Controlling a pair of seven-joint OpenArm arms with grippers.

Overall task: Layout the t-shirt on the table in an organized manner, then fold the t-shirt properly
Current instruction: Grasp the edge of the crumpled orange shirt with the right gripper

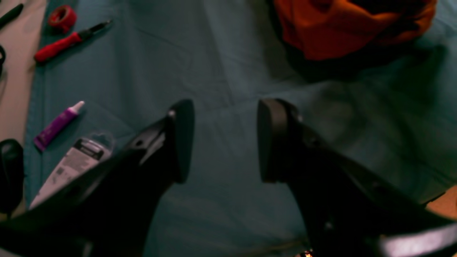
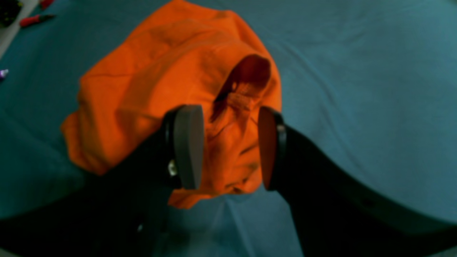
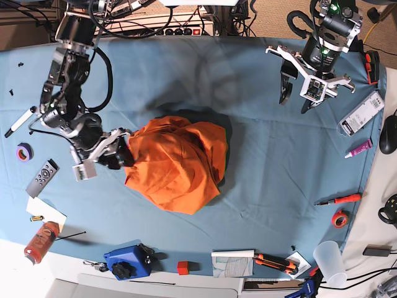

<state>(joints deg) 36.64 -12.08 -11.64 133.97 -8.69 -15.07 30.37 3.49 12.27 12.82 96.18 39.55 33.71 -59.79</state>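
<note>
On wrinkled blue table (image 3: 260, 186), crumpled t-shirt (image 3: 177, 164)

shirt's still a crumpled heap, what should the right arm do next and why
Probably close the right gripper on the fold between its open jaws, then lift. The t-shirt lies bunched mid-table, and the left gripper hangs open, well clear of it.
</note>
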